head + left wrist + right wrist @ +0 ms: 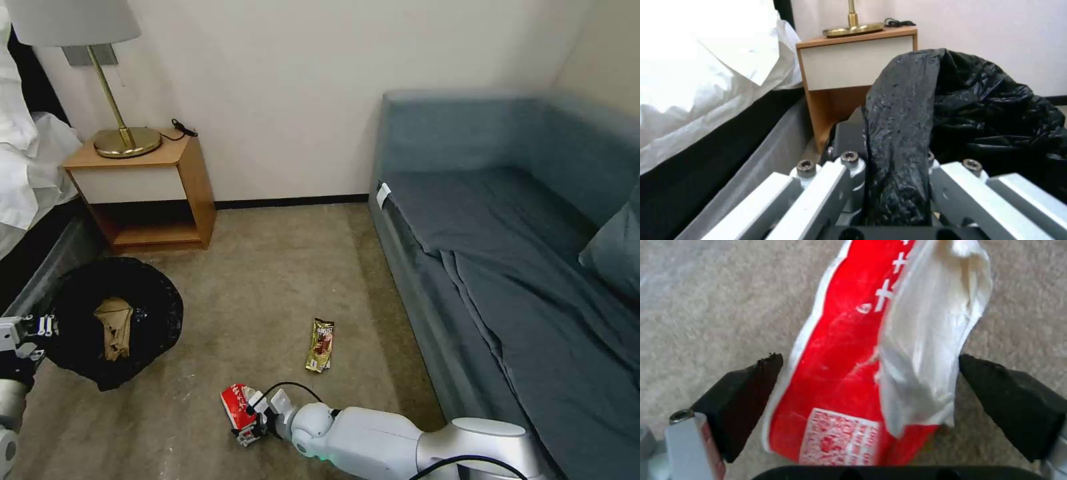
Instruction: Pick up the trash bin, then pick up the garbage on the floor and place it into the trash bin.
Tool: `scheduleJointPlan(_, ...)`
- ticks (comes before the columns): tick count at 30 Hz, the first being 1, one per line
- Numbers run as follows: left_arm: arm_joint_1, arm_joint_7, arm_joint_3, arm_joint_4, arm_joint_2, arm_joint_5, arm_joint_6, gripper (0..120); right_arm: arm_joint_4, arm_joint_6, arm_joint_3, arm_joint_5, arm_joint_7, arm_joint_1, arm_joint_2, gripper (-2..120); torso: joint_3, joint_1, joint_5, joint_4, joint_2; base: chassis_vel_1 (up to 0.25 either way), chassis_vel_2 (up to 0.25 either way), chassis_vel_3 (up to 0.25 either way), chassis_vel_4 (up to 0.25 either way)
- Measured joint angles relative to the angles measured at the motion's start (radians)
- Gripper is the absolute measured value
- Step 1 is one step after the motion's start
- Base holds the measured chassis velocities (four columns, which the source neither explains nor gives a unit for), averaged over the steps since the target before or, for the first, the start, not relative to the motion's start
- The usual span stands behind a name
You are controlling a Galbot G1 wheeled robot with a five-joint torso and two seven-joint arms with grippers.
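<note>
Down on the carpet, I am straddling the red wrapper point(840, 373) with my right gripper point(248, 427), fingers spread wide and not touching it. My left gripper point(898, 186) is pinching the trash bin point(113, 320) by its bag-lined rim, near the nightstand point(143, 193).

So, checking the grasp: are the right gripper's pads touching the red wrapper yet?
Apart. In the right wrist view, the right gripper straddles the red wrapper, carpet showing beside each pad.

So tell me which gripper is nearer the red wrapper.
Right. The right gripper straddles the red wrapper on the carpet; the left gripper holds the trash bin off to the left.
</note>
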Motion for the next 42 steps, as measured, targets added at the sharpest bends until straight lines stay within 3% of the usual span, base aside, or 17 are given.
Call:
scheduleJointPlan(7,0.008,0.001,-0.004,0.003,-0.001,0.001,-0.002,6,-0.060,0.028,0.006,-0.015,-0.061,-0.001,0.013,98,0.000,0.000,0.0007,0.0002,0.000,0.000,0.000,0.000,0.000)
scheduleJointPlan(16,-0.012,0.002,0.003,0.011,-0.010,0.008,0.000,6,-0.087,0.033,0.008,-0.014,-0.085,0.003,0.022,70,0.000,0.000,-0.0003,-0.0008,0.000,0.000,0.000,0.000,0.000)
scheduleJointPlan(20,-0.012,0.002,0.001,0.011,-0.009,0.008,0.001,6,-0.094,0.036,0.008,-0.016,-0.089,0.003,0.023,64,0.000,0.000,-0.0002,-0.0008,0.000,0.000,0.000,0.000,0.000)
scheduleJointPlan(22,-0.011,0.002,-0.002,0.016,-0.003,0.006,0.001,6,-0.093,0.036,0.007,-0.017,-0.090,0.001,0.021,54,0.000,0.000,0.0002,-0.0004,0.000,0.000,0.000,0.000,0.000)
scheduleJointPlan(30,-0.023,0.001,-0.003,0.008,0.002,0.001,0.010,6,-0.089,0.036,0.007,-0.019,-0.089,-0.001,0.017,39,0.000,0.000,0.0000,-0.0005,0.000,0.000,0.000,0.000,0.000)
scheduleJointPlan(33,-0.024,0.001,-0.003,0.008,0.002,0.000,0.011,6,-0.078,0.036,0.009,-0.025,-0.089,-0.004,0.016,32,0.000,0.000,0.0005,0.0005,0.000,0.000,0.000,0.000,0.000)
scheduleJointPlan(34,-0.022,0.000,-0.003,0.013,0.004,0.000,0.010,6,-0.045,0.029,0.019,-0.029,-0.084,-0.004,-0.001,24,0.000,0.000,0.0008,0.0017,0.000,0.000,0.000,0.000,0.000)
scheduleJointPlan(36,-0.021,0.000,-0.002,0.018,0.004,0.000,0.008,6,-0.031,0.025,0.022,-0.029,-0.080,-0.003,-0.009,22,0.000,0.000,0.0006,0.0018,0.000,0.000,0.000,0.000,0.000)
scheduleJointPlan(38,-0.027,-0.001,0.012,0.043,0.001,0.003,0.001,6,0.046,0.005,0.040,-0.030,-0.060,0.006,-0.051,7,0.000,0.000,0.0001,0.0011,0.000,0.000,0.000,0.000,0.000)
scheduleJointPlan(42,-0.035,-0.001,0.027,0.058,-0.002,0.009,-0.005,6,0.119,-0.008,0.054,-0.026,-0.041,0.020,-0.090,0,0.000,0.000,0.0000,0.0003,0.000,0.000,0.000,0.000,0.000)
